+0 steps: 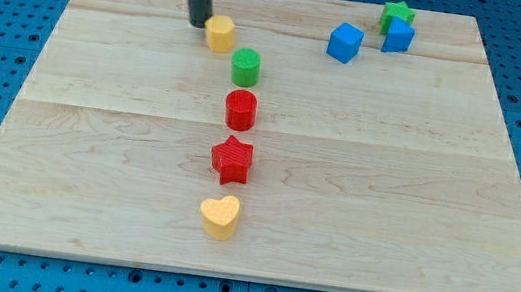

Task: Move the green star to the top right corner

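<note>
The green star [395, 14] sits near the view's top right, partly hidden behind a blue block [399, 36] that touches its lower side. A second blue cube [345, 42] lies to their left. My tip [197, 23] rests on the board at the upper middle-left, just left of a yellow hexagonal block [220, 33] and far left of the green star.
A green cylinder [246, 66], a red cylinder [240, 109], a red star [232, 158] and a yellow heart [220, 216] run down the middle of the wooden board [414, 207]. Blue pegboard surrounds the board.
</note>
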